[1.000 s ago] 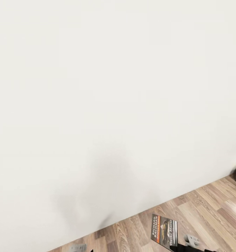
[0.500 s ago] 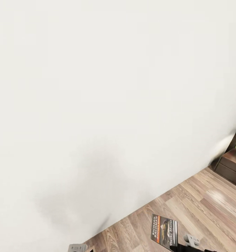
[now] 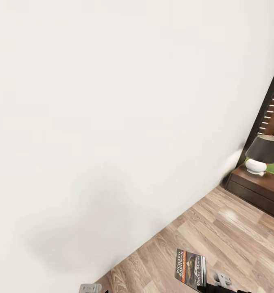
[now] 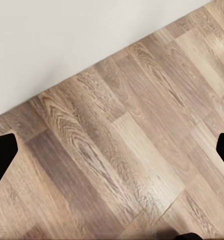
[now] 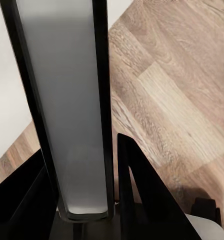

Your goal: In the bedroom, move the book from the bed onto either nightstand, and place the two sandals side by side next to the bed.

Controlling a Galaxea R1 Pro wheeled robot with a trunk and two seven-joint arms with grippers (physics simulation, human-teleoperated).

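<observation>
**Book in right gripper, robot facing a bare wall**

Head view: a plain white wall (image 3: 112,101) takes up most of the scene, meeting a wood-plank floor (image 3: 218,236) along a slanted line from near left to far right. A soft grey shadow lies on the wall low down, left of centre.

Far right: the nightstand (image 3: 257,189), dark brown with a glossy top, against the wall beside a dark window frame (image 3: 271,97). On it a lamp (image 3: 262,156), white rounded base and dark shade. Behind the lamp, brown fence slats and a patch of green grass through the glass.

The book (image 3: 190,269) sits at the near edge, right of centre, held up with its cover toward the head camera: white "Richard Bachman" lettering, orange band, greyish picture. It is in the air above the floor, well apart from the nightstand.

Right wrist view: the book's page edge (image 5: 67,110) runs up between the two dark fingers (image 5: 142,200) of the right gripper (image 5: 87,200); jaws clamped on its lower end, floor and wall behind.

Left wrist view: the left gripper (image 4: 112,155) shows as two dark fingertips (image 4: 2,152) at opposite sides, set wide apart, nothing between them but floor planks and a strip of white wall
</observation>
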